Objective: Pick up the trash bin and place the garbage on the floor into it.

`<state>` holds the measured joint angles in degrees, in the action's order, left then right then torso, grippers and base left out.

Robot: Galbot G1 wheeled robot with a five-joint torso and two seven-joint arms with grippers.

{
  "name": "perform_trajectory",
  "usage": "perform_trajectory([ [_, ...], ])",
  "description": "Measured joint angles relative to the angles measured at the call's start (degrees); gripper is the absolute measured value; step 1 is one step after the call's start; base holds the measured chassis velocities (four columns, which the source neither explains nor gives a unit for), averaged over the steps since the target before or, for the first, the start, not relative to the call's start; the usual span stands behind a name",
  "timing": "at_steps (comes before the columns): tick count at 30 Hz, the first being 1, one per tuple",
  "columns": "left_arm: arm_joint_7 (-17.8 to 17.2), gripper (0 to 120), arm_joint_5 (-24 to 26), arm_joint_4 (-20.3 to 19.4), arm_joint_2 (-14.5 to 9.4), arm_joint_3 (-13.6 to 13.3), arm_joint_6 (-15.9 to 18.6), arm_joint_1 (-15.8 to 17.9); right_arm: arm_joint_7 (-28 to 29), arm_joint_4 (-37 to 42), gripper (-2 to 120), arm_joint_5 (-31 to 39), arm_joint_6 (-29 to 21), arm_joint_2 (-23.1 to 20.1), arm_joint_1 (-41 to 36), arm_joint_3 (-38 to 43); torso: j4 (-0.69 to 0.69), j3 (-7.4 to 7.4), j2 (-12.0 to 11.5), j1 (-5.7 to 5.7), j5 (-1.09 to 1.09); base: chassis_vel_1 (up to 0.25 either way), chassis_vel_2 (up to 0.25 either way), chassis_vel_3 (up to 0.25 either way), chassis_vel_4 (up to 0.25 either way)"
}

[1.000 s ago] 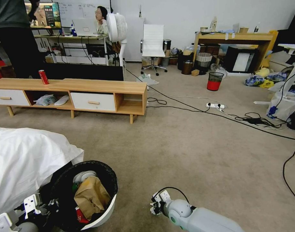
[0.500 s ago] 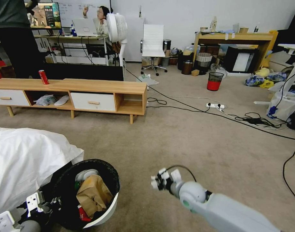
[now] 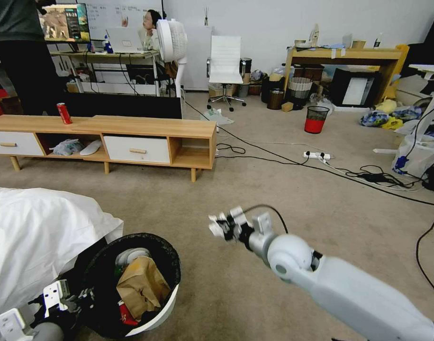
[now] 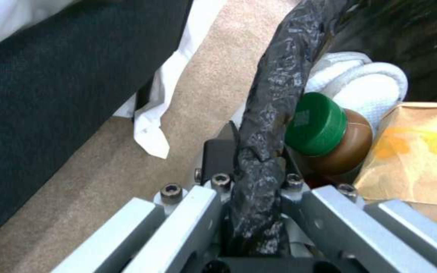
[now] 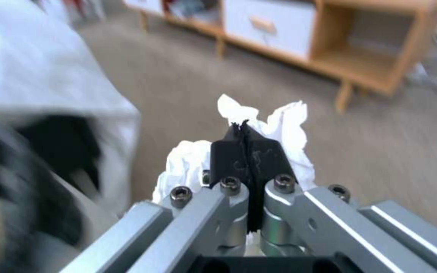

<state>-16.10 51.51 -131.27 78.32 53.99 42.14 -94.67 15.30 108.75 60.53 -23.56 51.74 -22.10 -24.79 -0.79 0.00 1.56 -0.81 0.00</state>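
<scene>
**Nearly full bin, tissue on its way**

Already the trash bin (image 3: 131, 284) sits at the lower left of the head view, tipped so its black-lined mouth faces up and toward the middle of the frame, which leaves it open to anything brought over from the right. Inside lie a brown paper bag (image 3: 142, 286), something white behind it and a scrap of red low down; the left wrist view adds a green-capped bottle (image 4: 324, 136) beside the bag. The left gripper (image 4: 259, 178) is clamped on the bagged rim, so the bin hangs from that one edge, which likely explains the tilt.

Centre frame, the right gripper (image 5: 249, 146) is pinched tight on a crumpled white tissue (image 5: 284, 121), held above the carpet (image 3: 283, 199) to the right of the bin and apart from it, probably for dropping in.

A white sheet (image 3: 37, 227) covers the left edge beside the bin. A low wooden cabinet (image 3: 146, 128) stands beyond.
</scene>
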Motion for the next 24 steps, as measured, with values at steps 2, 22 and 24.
perform_trajectory([
  [2, 0.0, 2, -0.1, -0.2, 0.0, -0.1, 0.0, 0.0, 0.0, 1.5, 0, 1.0, 0.0, 0.3, 1.7, 0.0, 0.00, 0.00, 0.0, 0.00, 0.00, 0.000, 0.000, 0.000, 0.000],
  [22, 0.0, 2, -0.3, -1.2, -0.6, -0.4, 0.0, -0.2, 1.2, 8.3, 0, 15.0, 0.6, 8.1, 16.0, -13.5, 0.00, 0.00, 0.0, 0.00, -0.01, 0.000, 0.000, 0.000, 0.000],
  [24, 0.0, 2, -0.3, -1.2, -0.7, -0.4, 0.0, -0.1, 1.4, 8.4, 0, 15.2, 0.4, 8.4, 16.5, -15.2, 0.00, 0.00, 0.0, 0.00, -0.01, 0.000, 0.000, 0.000, 0.000],
])
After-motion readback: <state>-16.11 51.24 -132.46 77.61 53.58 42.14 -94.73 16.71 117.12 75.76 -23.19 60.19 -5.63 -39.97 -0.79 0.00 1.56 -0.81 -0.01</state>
